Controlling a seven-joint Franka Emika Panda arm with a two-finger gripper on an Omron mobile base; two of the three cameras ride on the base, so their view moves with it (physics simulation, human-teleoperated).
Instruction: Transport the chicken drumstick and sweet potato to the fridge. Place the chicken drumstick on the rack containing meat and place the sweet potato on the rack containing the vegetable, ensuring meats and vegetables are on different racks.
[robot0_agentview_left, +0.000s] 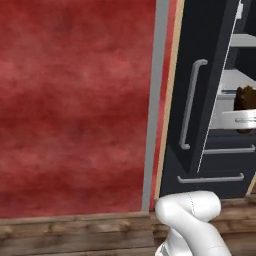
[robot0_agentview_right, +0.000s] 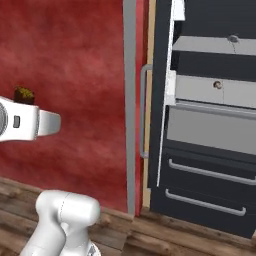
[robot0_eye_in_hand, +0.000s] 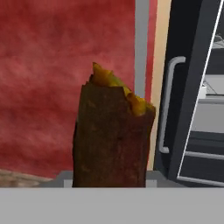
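Observation:
My gripper (robot0_eye_in_hand: 108, 178) is shut on the sweet potato (robot0_eye_in_hand: 111, 135), a dark brown lump with yellow-orange flesh at its broken top. From the right base view the sweet potato (robot0_agentview_right: 23, 93) pokes up above the white hand at the left edge. In the left base view it (robot0_agentview_left: 246, 97) sits at the right edge above the gripper (robot0_agentview_left: 244, 119). The black fridge (robot0_agentview_left: 200, 75) stands ahead to the right with its door open. Inside are a flat upper shelf (robot0_agentview_right: 205, 46) and a walled tray shelf (robot0_agentview_right: 195, 90), each bearing one small item. The chicken drumstick is out of view.
A red wall (robot0_agentview_left: 75, 100) fills the left, ending at a grey vertical strip (robot0_agentview_left: 152, 100) beside the fridge. The open door carries a long grey bar handle (robot0_agentview_left: 192, 102). Two lower drawers with grey handles (robot0_agentview_right: 205, 172) sit beneath the shelves. Wooden floor (robot0_agentview_left: 75, 235) runs below.

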